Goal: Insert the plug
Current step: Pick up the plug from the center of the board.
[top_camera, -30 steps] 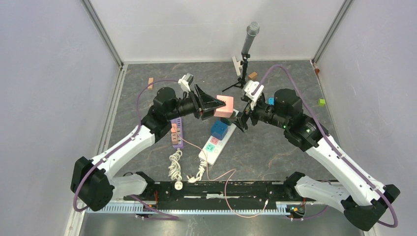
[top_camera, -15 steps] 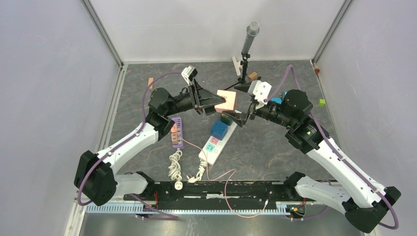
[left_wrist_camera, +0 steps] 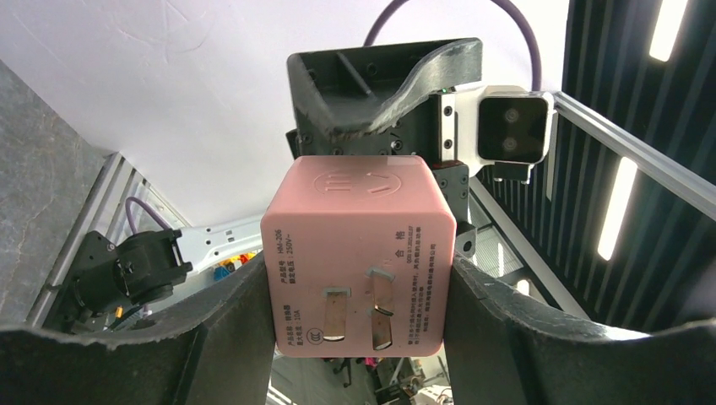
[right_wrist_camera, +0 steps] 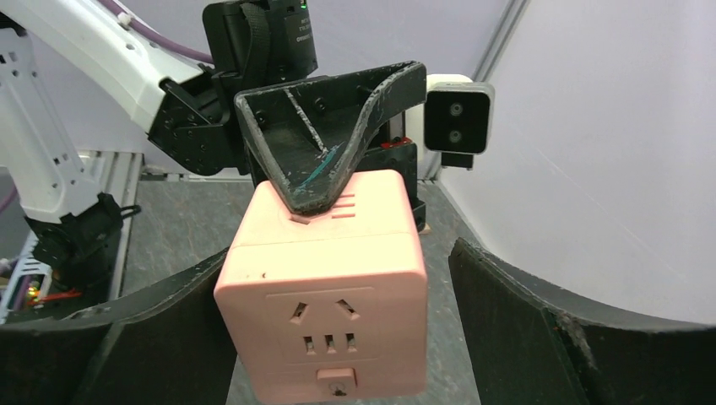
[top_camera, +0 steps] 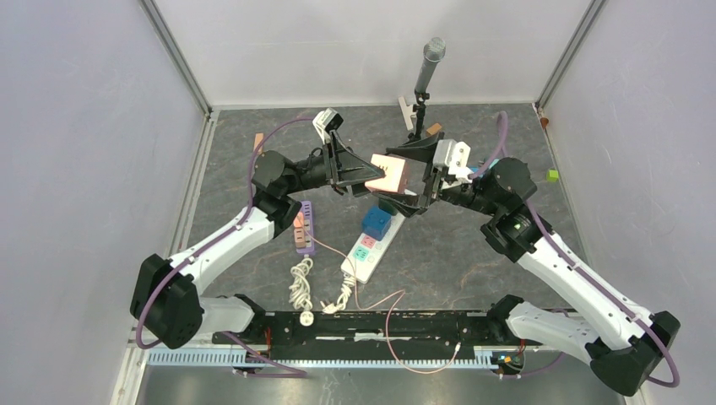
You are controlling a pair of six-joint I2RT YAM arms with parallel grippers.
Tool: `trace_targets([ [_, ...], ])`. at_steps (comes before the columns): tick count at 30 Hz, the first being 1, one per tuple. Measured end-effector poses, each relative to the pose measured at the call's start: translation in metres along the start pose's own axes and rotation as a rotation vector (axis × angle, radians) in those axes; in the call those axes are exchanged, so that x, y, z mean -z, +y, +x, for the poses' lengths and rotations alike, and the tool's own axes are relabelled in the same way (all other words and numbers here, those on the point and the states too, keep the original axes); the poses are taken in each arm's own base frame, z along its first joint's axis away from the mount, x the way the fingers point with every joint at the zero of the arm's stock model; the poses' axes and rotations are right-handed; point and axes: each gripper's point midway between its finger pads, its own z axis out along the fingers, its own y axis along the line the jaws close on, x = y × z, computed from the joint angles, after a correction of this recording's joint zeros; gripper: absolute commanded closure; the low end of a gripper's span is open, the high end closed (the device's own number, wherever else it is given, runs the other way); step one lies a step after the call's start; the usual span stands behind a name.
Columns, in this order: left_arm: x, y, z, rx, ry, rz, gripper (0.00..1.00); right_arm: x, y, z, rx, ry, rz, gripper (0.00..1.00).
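Jaws of the left gripper (top_camera: 376, 173) pinch the pink cube plug (top_camera: 390, 173) by two opposite faces, holding it in the air above and just beyond the white power strip (top_camera: 367, 247) on the table (top_camera: 473, 253). Its two flat prongs (left_wrist_camera: 336, 312) point back toward the left wrist. Jaws of the right gripper (top_camera: 411, 179) stand spread on either side of the same cube, with a clear gap on one side.

The step in hand looks like a mid-air handover. The next move would call for the right jaws to close squarely on the free faces before the left lets go, then for the prongs to be turned down toward a free socket.

Counted: one pink plug; one blue cube adapter (top_camera: 377, 222) seated on the white strip; two power strips, the purple one (top_camera: 304, 226) left of the white; one microphone (top_camera: 426, 67) on its stand, well beyond the white strip.
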Motion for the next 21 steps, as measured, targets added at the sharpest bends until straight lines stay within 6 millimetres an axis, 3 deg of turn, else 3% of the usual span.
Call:
trace_targets([
  [8,0.000,-0.003,0.000,-0.005,0.001,0.012,0.98,-0.005,0.005,-0.002,-0.067,-0.054,-0.021,0.21],
  [16,0.000,-0.004,0.000,0.010,-0.001,0.014,0.98,-0.008,0.011,-0.008,-0.110,-0.099,-0.052,0.43],
  [19,0.000,-0.003,0.000,0.016,-0.003,0.012,0.98,-0.008,0.011,-0.008,-0.120,-0.102,-0.051,0.40],
  [21,0.001,-0.003,0.000,0.018,-0.004,0.011,0.98,-0.008,0.011,-0.007,-0.122,-0.102,-0.051,0.22],
])
